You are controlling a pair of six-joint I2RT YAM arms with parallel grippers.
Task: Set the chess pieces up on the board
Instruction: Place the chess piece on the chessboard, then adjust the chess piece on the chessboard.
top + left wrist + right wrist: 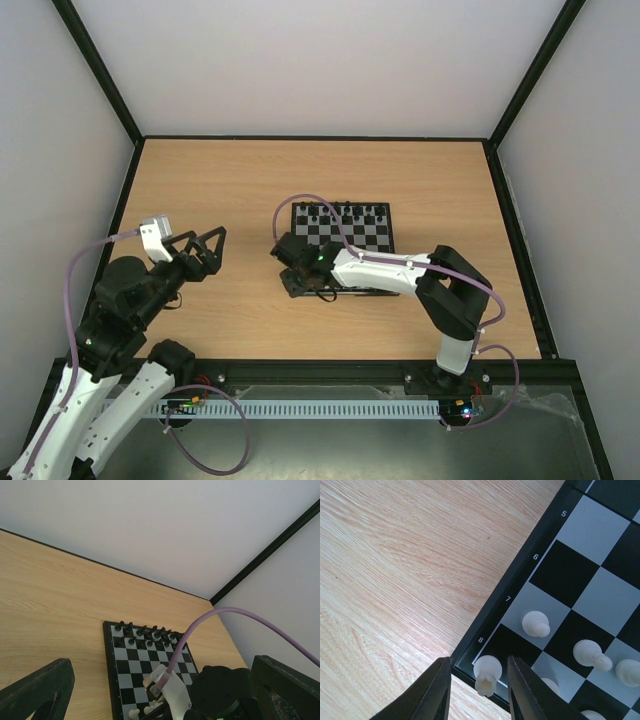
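Note:
The board (370, 232) lies at the table's middle, with black chessmen along its far rows. My right gripper (479, 680) is open over the board's (600, 560) near left corner, its fingers (432, 692) on either side of a white rook (487, 672) that stands on the corner square marked 8, touching neither. White pawns (536, 623) stand on the row beside it. In the top view the right gripper (297, 270) hides that corner. My left gripper (203, 247) is open and empty, raised over bare table left of the board (130, 665).
Black-framed walls enclose the wooden table (230, 190). The right arm's purple cable (320, 205) arcs over the board. A black rail (330, 368) runs along the table's near edge.

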